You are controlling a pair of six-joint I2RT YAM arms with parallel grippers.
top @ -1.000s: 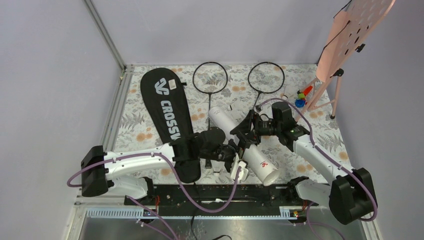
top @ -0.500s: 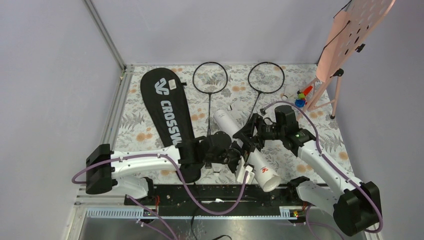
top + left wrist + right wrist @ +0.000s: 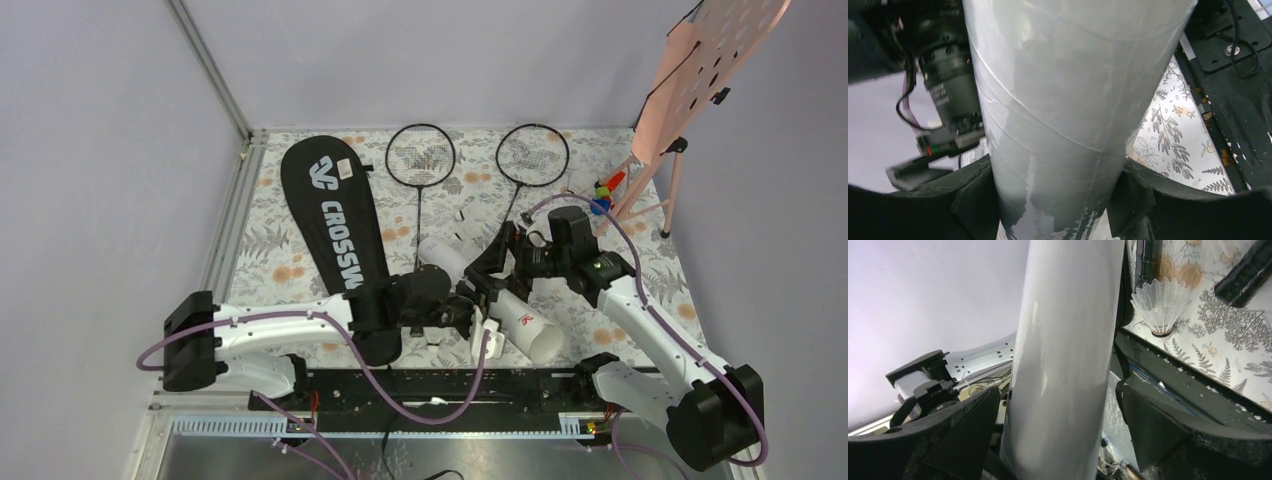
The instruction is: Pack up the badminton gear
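The tube [image 3: 497, 303], slanting 11 to 5 o'clock at the table's [image 3: 280, 240] near centre, is being readied: left jaws pinch it, right jaws stand wide astride it without touching, and next probably comes fetching the shuttlecock [image 3: 462, 215] at 12 o'clock.

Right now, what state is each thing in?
white tube, slanted, between both grippers
left gripper, shut on the white tube
right gripper, open around the white tube
bag, flat on the table, rackets not inside
two rackets, on the table, unpacked
shuttlecock, loose on the table
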